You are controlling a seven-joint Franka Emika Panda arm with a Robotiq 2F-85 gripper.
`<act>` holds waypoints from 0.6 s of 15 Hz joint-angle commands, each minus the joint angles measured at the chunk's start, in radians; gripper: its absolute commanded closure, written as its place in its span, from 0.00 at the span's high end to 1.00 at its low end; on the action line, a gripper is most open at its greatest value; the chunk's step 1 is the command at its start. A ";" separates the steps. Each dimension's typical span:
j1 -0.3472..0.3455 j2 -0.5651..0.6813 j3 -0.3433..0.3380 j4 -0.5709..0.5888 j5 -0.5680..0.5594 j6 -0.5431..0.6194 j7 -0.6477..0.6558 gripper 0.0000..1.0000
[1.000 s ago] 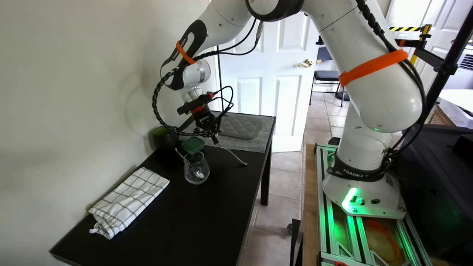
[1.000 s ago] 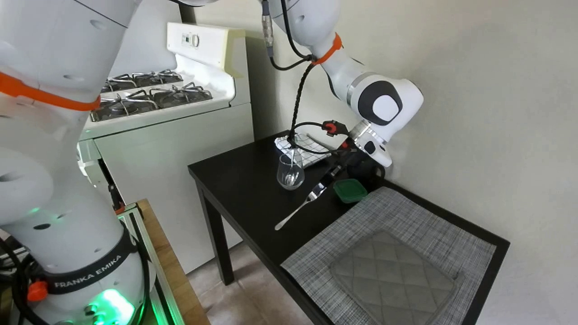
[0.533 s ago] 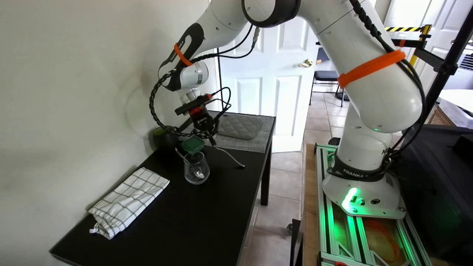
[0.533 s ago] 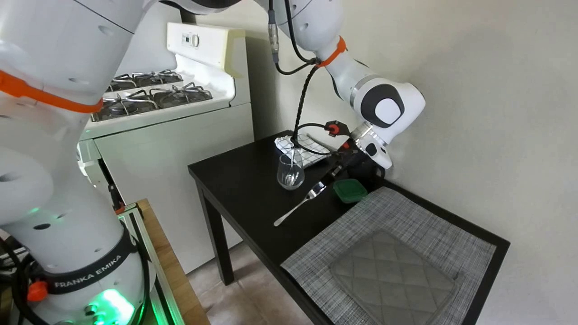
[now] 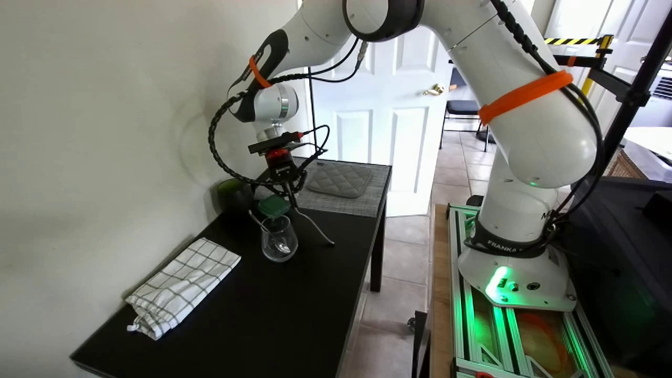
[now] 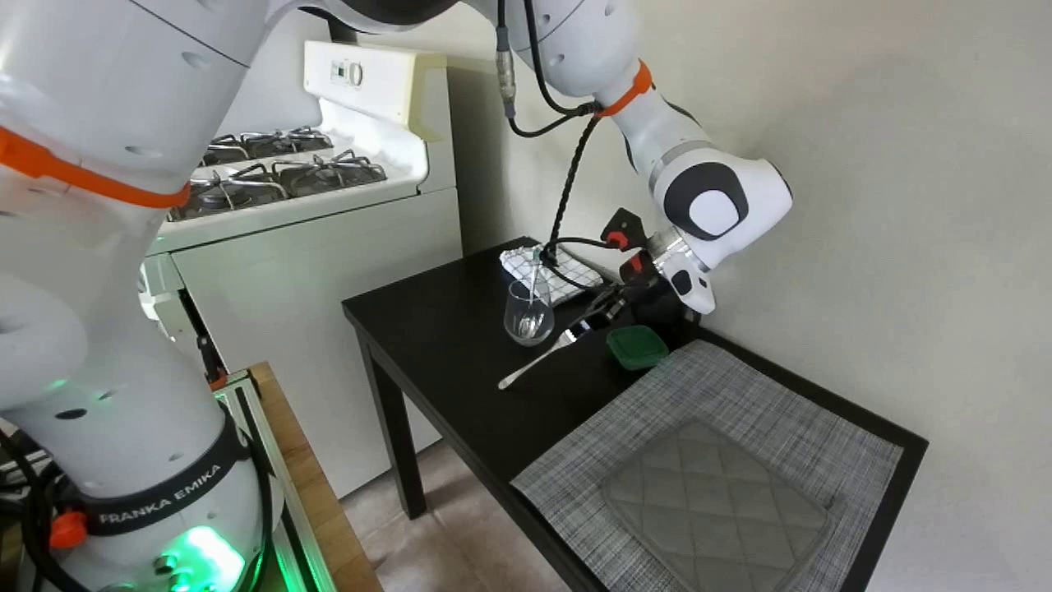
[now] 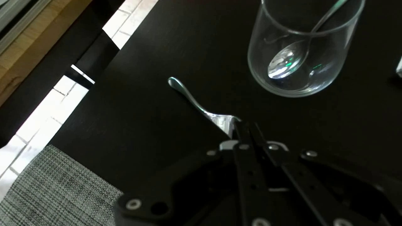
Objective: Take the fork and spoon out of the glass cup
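Note:
The glass cup stands upright on the black table in both exterior views (image 5: 268,251) (image 6: 515,316) and the wrist view (image 7: 256,67). The spoon leans inside it, bowl down, its handle sticking out over the rim (image 7: 284,62) (image 5: 256,218). The fork is out of the cup (image 7: 191,99) (image 5: 317,227) (image 6: 534,363). My gripper (image 7: 248,124) (image 5: 292,203) (image 6: 588,321) is shut on the fork's tine end. The tine tips are hidden by the fingers. The fork's handle slants down and away from the gripper, beside the cup. Whether its handle end touches the table I cannot tell.
A green box (image 5: 274,206) (image 6: 638,348) stands close to the gripper and cup. A dark pot (image 5: 234,196) is by the wall. A checked white cloth (image 5: 184,281) lies along the wall side. A grey mat (image 6: 567,485) with a quilted pad (image 6: 715,501) covers one table end.
My gripper has moved toward the cup side and turned more upright, carrying the fork. The fork's handle end has come closer to the cup. The cup and spoon have not moved.

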 commanded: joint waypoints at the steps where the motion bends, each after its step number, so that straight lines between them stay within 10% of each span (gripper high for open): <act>1: 0.013 0.037 -0.002 0.011 0.003 0.061 -0.081 0.01; 9: 0.055 0.034 -0.010 -0.003 -0.079 0.122 -0.150 0.01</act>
